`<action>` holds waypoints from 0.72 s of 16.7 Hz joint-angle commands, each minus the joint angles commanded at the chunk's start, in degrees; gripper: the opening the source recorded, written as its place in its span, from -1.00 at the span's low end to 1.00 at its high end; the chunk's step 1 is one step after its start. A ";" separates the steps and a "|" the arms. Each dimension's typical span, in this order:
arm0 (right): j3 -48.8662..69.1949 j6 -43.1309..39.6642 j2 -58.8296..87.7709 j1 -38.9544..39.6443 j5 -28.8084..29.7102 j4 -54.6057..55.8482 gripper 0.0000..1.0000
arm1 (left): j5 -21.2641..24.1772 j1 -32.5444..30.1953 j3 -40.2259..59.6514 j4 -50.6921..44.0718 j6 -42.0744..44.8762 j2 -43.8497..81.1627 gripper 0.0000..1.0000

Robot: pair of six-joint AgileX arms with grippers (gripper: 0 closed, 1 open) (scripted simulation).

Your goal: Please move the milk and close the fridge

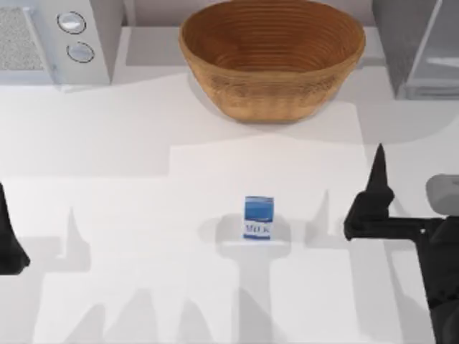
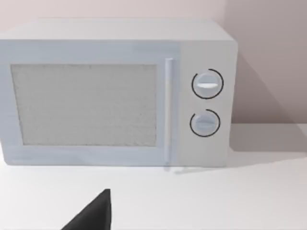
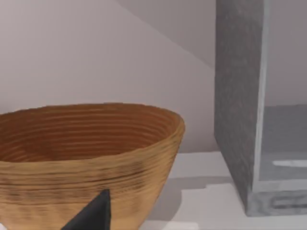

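milk (image 1: 259, 218): little carton standing upright on the table (image 1: 143, 172), near-centre, nothing touching it yet

right gripper (image 1: 376, 188): parked to the right of the milk, a clear gap between them; honestly can't tell if the jaws are apart or together

left gripper (image 1: 8, 236): sitting idle at the far left edge, jaws also can't tell

fridge (image 1: 416, 46): far right corner, door looks open

basket (image 1: 272, 54): far side, behind the milk, between the microwave (image 1: 57, 39) and the fridge

step: looks like the very start, reach not begun

next move: my guess, right arm swings left and drops onto the carton, then carries it fridge-ward
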 joint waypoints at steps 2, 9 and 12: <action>4.89 -0.12 11.30 1.95 2.82 5.76 1.00 | 0.00 0.00 0.00 0.00 0.00 0.00 1.00; 22.60 0.54 54.39 7.75 11.27 24.82 1.00 | 0.00 0.00 0.00 0.00 0.00 0.00 1.00; 28.52 1.17 65.65 9.19 13.44 30.51 1.00 | 0.00 0.00 0.00 0.00 0.00 0.00 1.00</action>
